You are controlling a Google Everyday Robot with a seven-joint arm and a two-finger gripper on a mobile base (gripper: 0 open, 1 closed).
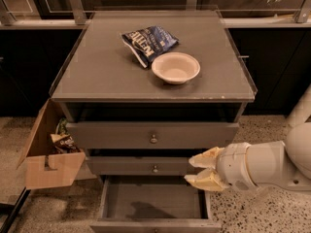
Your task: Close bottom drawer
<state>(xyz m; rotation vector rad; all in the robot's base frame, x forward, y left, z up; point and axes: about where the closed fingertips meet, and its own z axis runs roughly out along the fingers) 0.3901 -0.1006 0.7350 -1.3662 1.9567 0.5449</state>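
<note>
The bottom drawer (153,203) of the grey-brown cabinet is pulled far out, and its inside is bare. Its front (155,225) lies at the bottom edge of the view, with the knob out of sight. My gripper (194,170) comes in from the right. It hangs above the drawer's right side wall, level with the middle drawer (141,166). Its cream fingers (206,158) are about half open, still closing, and hold nothing. It touches neither drawer.
The top drawer (153,135) stands slightly out. On the cabinet top (97,76) lie a white bowl (175,67) and a dark blue chip bag (149,41). An open cardboard box (48,161) with trash stands to the cabinet's left. The floor is speckled.
</note>
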